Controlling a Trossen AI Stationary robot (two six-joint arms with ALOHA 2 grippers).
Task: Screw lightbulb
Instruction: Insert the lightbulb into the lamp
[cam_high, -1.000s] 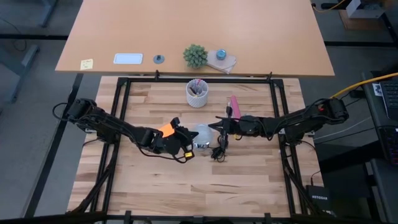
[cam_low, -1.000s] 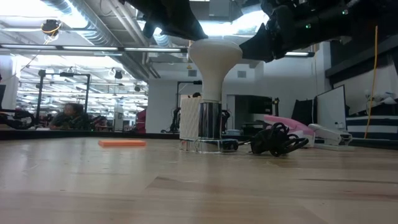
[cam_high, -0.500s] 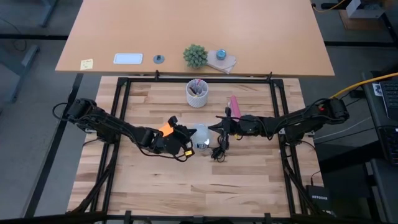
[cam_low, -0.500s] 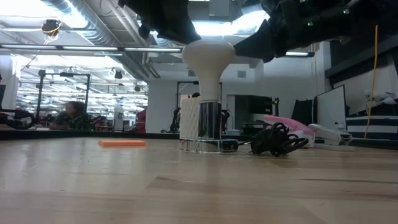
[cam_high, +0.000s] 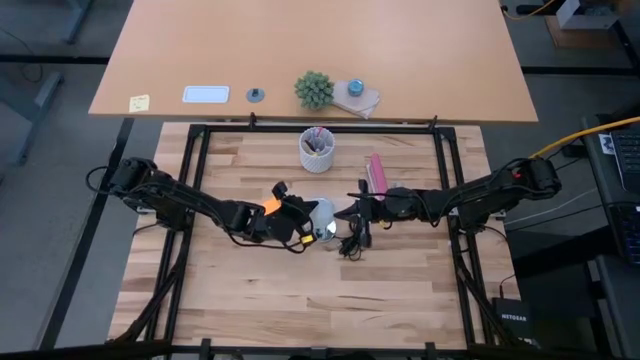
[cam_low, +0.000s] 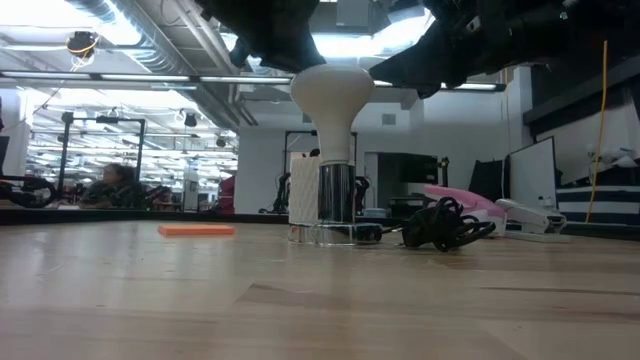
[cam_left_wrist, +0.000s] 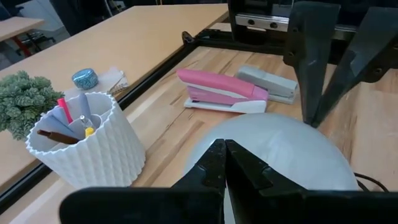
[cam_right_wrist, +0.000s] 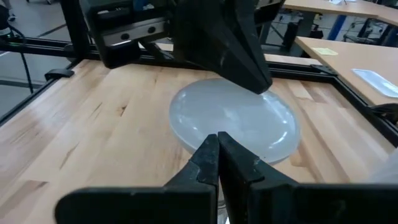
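A: Nearest the table-level camera, bare wood, then the lightbulb (cam_low: 332, 95) upright, narrow base down in the silvery fitting (cam_low: 336, 205), black cord (cam_low: 445, 224) coiled just beside it. Both arms reach in low from either side and meet over the dome.

B: Claws?

A: Left gripper (cam_left_wrist: 224, 163) pinched fully shut, empty, tips resting at or just over the bulb's rounded top. Right gripper (cam_right_wrist: 217, 155) likewise closed on nothing, poised over the dome from the opposite side. Neither has the bulb between its fingers.

B: So how to screw it well?

A: My read: closed tips can only nudge the dome. Better to open one claw, straddle the wide end, squeeze lightly, turn about the bulb's upright axis. The other arm should steady the fitting so it doesn't spin or slide.

B: Farther back?

A: Pink stapler (cam_left_wrist: 221, 94), then the white cup of pens (cam_left_wrist: 85, 145), small plant (cam_high: 314, 89) beyond the frame.
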